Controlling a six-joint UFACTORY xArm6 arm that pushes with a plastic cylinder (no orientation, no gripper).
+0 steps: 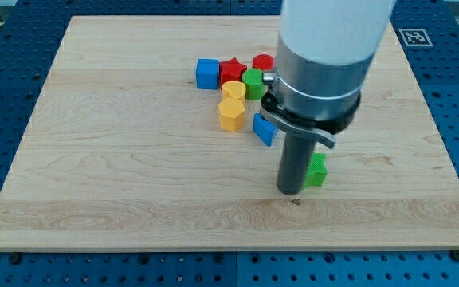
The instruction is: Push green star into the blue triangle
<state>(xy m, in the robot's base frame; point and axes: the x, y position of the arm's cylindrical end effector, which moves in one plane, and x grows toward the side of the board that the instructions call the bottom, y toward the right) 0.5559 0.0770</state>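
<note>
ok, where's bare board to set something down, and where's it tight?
Bare: the board's whole left part, from its left edge to the blue cube; the strip along the view's bottom; the right part beyond the green star. Crowded: the top-centre cluster of blue cube, red star, yellow blocks, green block, blue triangle. My tip sits against the green star's left.

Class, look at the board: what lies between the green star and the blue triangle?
In the camera view, only my tip and its rod; the green star peeks out behind, blue triangle up-left.
</note>
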